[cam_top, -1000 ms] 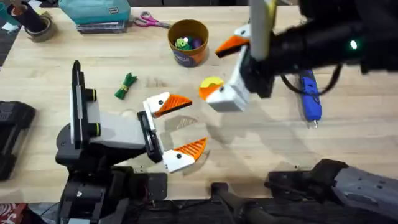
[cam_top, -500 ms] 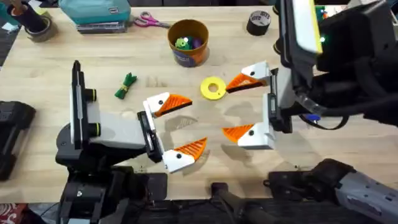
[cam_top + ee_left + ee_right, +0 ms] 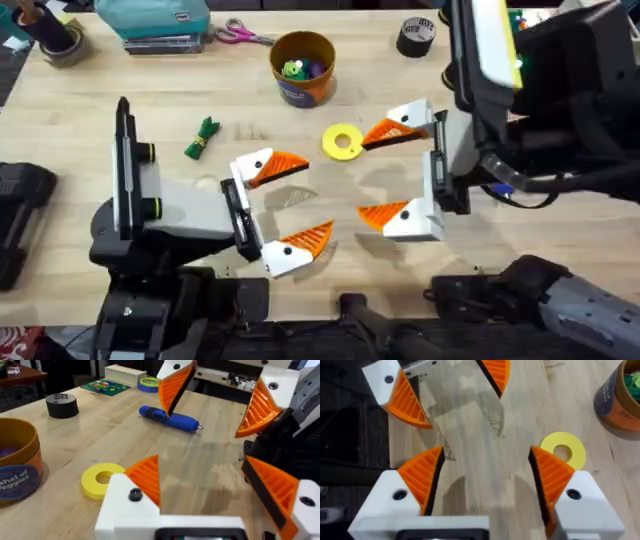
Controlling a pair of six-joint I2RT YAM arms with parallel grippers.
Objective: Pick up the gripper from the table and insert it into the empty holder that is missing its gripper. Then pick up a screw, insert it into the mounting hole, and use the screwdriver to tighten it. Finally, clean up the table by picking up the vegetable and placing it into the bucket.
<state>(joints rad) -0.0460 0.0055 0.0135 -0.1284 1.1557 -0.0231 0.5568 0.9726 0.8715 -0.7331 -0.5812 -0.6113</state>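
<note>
On the bucket (image 3: 17, 467), a blue label reads "Veggies" (partly cut off).

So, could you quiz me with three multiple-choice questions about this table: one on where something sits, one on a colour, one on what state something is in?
1. Where does the green toy vegetable lie?
A. Inside the bucket
B. On the table, left of the yellow disc
C. Between the right gripper's fingers

2. What colour is the screwdriver body?
A. Blue
B. Red
C. White

3. How do the two grippers stand?
A. Both shut on the disc
B. Left open, right shut
C. Both open and holding nothing

Answers:
1. B: overhead, it rests on bare wood well left of the yellow disc, apart from the bucket.
2. A: the left wrist view shows a blue cylinder with a metal bit.
3. C: the left gripper and the right gripper each show spread orange pads with only table between them.
</note>
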